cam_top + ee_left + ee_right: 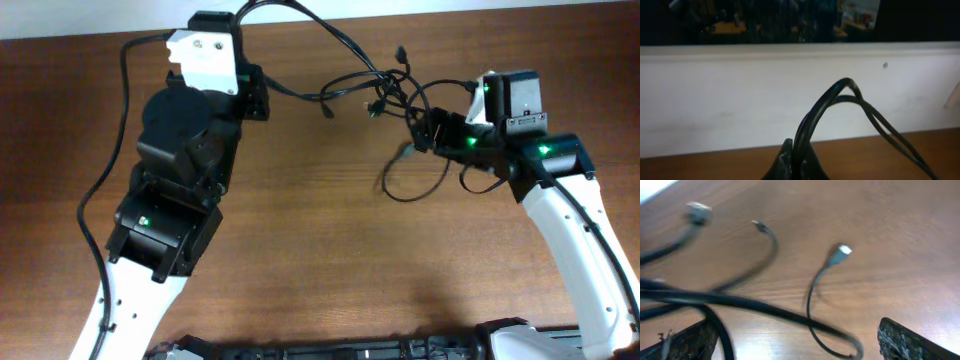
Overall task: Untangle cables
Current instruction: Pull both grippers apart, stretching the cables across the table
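There are two arms, the left arm and the right arm, and each has one end effector. The cables are a few thin black cords. They cross each other so much that I cannot count them. Three small plug ends show in the right wrist view, and one of them has a shiny tip.

The cables hang in a knot above the far right part of the brown worktop, just beside the right end effector. One cord makes a round loop that hangs above the wood near the knot. Other strands run from the knot off to the left.

The left end effector is closed tight on two black strands. They rise from its fingers in a bend and drop down to the right. The right end effector is wide open, with its two fingers far apart above the worktop. A black cord lies across the gap between them, but I cannot tell if it touches a finger. The right arm hides part of the knot from above. A white wall stands behind the worktop.
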